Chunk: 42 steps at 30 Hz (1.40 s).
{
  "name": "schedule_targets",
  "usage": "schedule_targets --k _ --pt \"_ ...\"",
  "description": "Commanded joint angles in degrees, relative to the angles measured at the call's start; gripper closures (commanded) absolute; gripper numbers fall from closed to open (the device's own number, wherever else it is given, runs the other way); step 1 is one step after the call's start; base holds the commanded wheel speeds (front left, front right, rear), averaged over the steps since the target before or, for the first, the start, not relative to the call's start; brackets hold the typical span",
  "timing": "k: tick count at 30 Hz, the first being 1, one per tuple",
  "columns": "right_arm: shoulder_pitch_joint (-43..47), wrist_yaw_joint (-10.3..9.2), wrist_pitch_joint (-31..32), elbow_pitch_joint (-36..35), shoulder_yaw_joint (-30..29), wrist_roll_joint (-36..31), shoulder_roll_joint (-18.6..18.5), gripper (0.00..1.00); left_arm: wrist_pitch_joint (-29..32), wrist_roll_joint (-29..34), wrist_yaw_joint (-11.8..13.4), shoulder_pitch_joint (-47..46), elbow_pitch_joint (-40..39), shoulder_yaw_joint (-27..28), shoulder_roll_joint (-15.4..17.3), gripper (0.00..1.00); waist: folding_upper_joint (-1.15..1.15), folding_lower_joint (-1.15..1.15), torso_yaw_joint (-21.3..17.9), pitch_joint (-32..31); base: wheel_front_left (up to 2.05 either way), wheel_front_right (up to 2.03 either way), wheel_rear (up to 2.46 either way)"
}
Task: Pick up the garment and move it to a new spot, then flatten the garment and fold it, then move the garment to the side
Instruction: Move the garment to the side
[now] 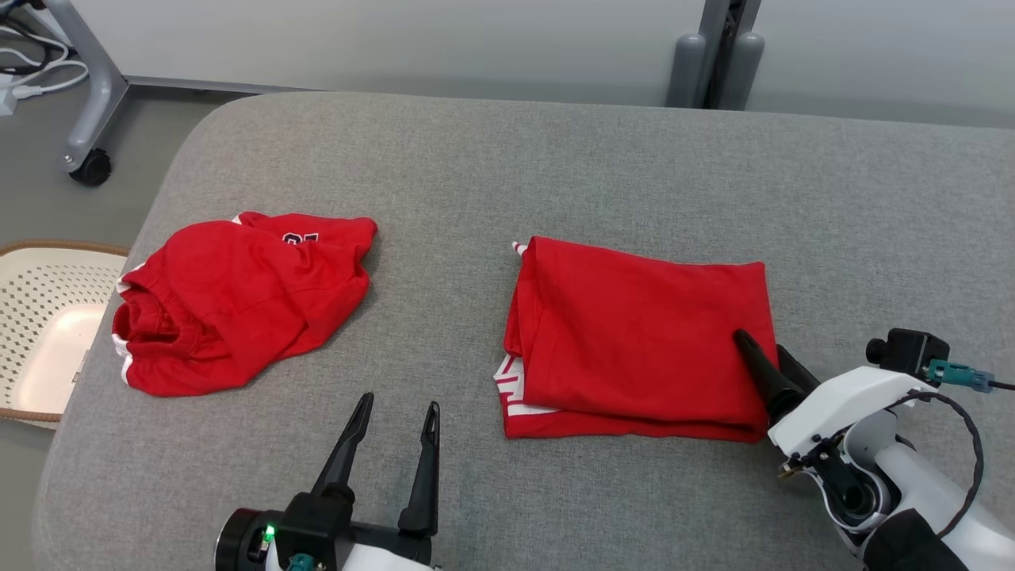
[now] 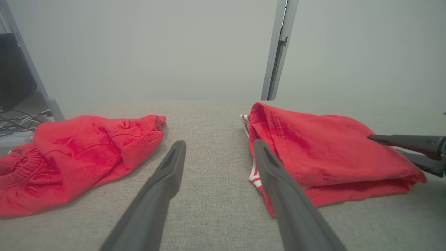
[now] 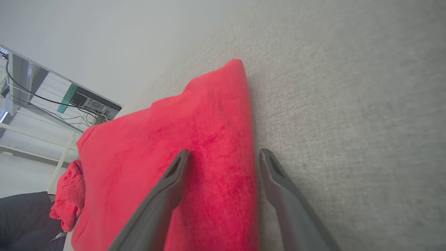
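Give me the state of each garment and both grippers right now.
folded garment, folded into a flat rectangle, lying on the table.
crumpled garment, bunched up and unfolded, lying to the robot's left.
left gripper, open, holding nothing, low over the table between the two garments.
right gripper, open, fingers straddling the folded garment's right edge, not closed on it.
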Motion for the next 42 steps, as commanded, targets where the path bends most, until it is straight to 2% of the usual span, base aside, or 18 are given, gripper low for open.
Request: schedule_targets --k 1,2,3,4,5,6,7,14,21,31,42 --pt "-0.50 0.00 0.00 -0.22 0.78 1.09 -0.54 0.17 -0.20 -0.04 0.20 -1.24 0.05 -0.08 0.18 0.00 0.00 0.00 0.26 0.23 0.00 0.00 0.00" --pt "-0.69 0.00 -0.18 -0.31 1.16 1.72 -0.69 0.50 -0.20 -0.02 0.22 -1.25 0.10 -0.19 0.18 0.00 0.00 0.00 0.36 0.32 0.00 0.00 0.00" --pt "-0.82 0.00 -0.35 -0.61 1.46 2.37 -0.79 0.56 -0.20 0.05 0.27 -1.37 0.15 -0.29 0.18 0.00 0.00 0.00 0.45 0.40 0.00 0.00 0.00" --pt "-0.92 0.00 -0.50 -0.97 1.75 3.03 -0.91 0.68 -0.20 0.13 0.25 -1.44 0.17 -0.31 0.19 0.00 0.00 0.00 0.53 0.46 0.00 0.00 0.00" --pt "-0.90 0.00 -0.68 -1.19 2.12 3.55 -1.22 0.85 -0.20 0.24 0.23 -1.46 0.29 -0.35 0.19 0.00 0.00 0.00 0.60 0.49 0.00 0.00 0.00" --pt "-0.93 0.00 -0.80 -1.40 2.59 3.89 -1.51 0.97 -0.20 0.31 0.19 -1.48 0.36 -0.38 0.18 0.00 0.00 0.00 0.68 0.51 0.00 0.00 0.00" --pt "-1.00 0.00 -1.11 -1.59 3.14 4.16 -1.80 1.00 -0.20 0.36 0.14 -1.47 0.42 -0.42 0.18 0.00 0.00 0.00 0.75 0.48 0.00 0.00 0.00" --pt "-1.85 0.00 -4.00 -2.72 6.21 5.11 -3.99 1.00 -0.20 0.80 -0.06 -1.07 0.72 -0.23 0.18 0.00 0.00 0.00 0.77 0.20 0.00 0.00 0.00" --pt "-3.30 0.00 -6.90 -3.05 9.69 2.65 -6.73 1.00 -0.21 1.26 -0.59 -1.00 0.41 0.24 0.18 0.00 0.00 0.00 -2.02 0.33 0.00 0.00 0.00" --pt "-6.28 0.00 -8.31 -3.65 10.29 0.36 -8.08 1.00 -0.20 3.33 -1.93 -3.79 0.40 0.27 0.18 0.00 0.00 0.00 -10.33 1.95 0.00 0.00 0.00" --pt "-5.37 0.00 -8.31 -5.39 5.59 -3.92 -7.15 1.00 -0.20 4.88 -3.16 -6.22 1.49 0.97 0.24 0.00 0.00 0.00 -19.71 3.27 0.00 0.00 0.00"
